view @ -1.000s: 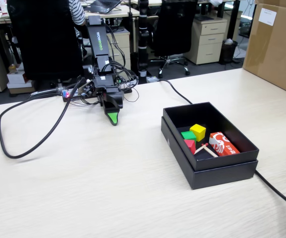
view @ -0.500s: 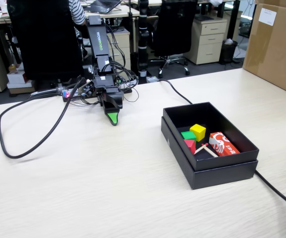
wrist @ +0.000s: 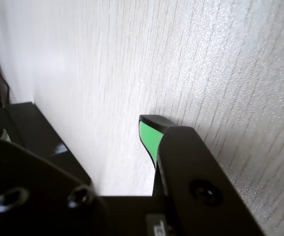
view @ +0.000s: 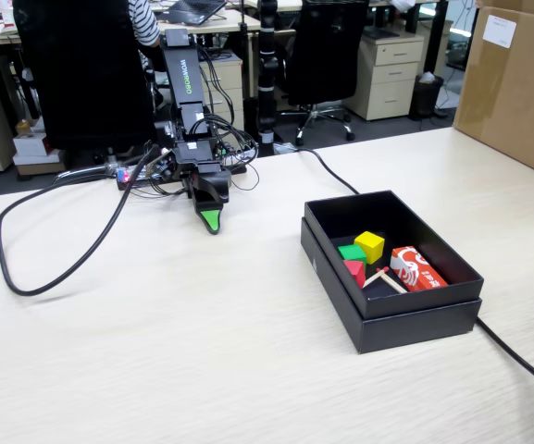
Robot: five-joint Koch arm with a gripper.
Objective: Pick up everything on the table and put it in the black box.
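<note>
Matte black box [view: 391, 319] lies on the pale wood-grain desk [view: 202, 351], its long axis running from near right to far left in the fixed view. Inside sit the yellow cube [view: 370, 245], green cube [view: 351, 252] and red cube [view: 354, 271]. Well apart, the hand [view: 210, 222] points down at the desk; I cannot tell whether it is open.

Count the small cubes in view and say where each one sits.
3, all inside the black box: yellow cube farthest back, green cube left beside it, red cube nearest the camera. Others may be hidden.
</note>
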